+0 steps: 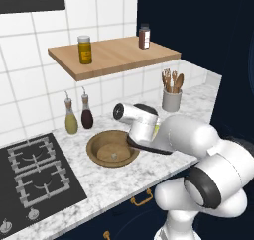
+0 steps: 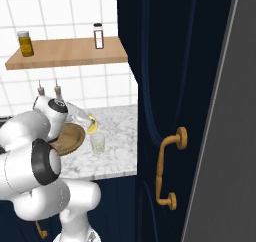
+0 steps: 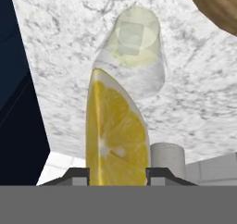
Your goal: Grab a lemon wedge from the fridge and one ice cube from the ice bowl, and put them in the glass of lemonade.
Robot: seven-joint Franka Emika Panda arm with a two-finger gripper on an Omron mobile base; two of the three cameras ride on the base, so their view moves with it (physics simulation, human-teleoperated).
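Observation:
My gripper (image 3: 118,173) is shut on the lemon wedge (image 3: 115,130), a bright yellow slice standing upright between the finger tips. Just beyond it stands the glass of lemonade (image 3: 134,56) on the marble counter, with a pale square ice cube (image 3: 131,38) in the liquid. From the right base view the gripper (image 2: 90,120) hovers with the lemon wedge (image 2: 93,126) just above and left of the glass (image 2: 98,143). The tan ice bowl (image 1: 101,150) lies left of the hand, with a small pale cube (image 1: 114,156) inside. I cannot tell whether the grey panel (image 2: 227,136) is the fridge.
A navy cabinet door (image 2: 165,86) with a gold handle (image 2: 167,171) stands close to the glass's right. Two spouted bottles (image 1: 78,116) stand behind the bowl, a utensil crock (image 1: 171,99) at the back right, the stove (image 1: 34,169) to the left, and a wooden shelf (image 1: 114,55) with jars overhead.

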